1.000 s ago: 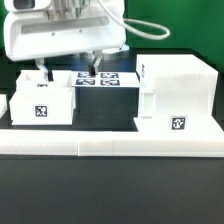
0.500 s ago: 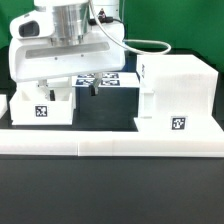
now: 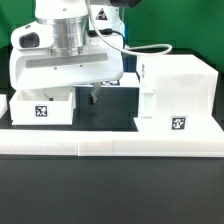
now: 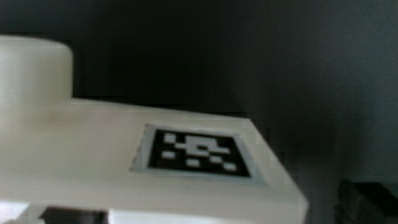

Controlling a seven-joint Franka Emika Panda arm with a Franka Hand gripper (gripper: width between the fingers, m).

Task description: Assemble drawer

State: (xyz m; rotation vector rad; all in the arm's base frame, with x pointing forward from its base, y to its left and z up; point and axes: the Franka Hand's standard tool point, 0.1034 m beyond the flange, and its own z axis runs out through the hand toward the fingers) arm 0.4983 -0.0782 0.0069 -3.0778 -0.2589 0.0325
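Observation:
The drawer's tall housing point(image 3: 178, 92) stands at the exterior view's right, with a tag low on its front. A knobbed tray box point(image 3: 40, 108) with a front tag sits at the left, and a second tray point(image 3: 3, 104) is cut off by the left edge. My gripper point(image 3: 68, 94) is low over the first tray's right part and open. One dark finger point(image 3: 92, 94) hangs just outside the tray's right wall; the other is inside the tray. The blurred wrist view shows a white tagged box face point(image 4: 192, 150) very close.
A long low white rail point(image 3: 110, 143) runs across the front of the black table. The robot's white hand point(image 3: 65, 68) hides most of the marker board behind it. Cables loop over the housing's top left.
My gripper has come down from above the marker board toward the left tray box. Its hand now covers the board's tags. The drawer parts have not moved.

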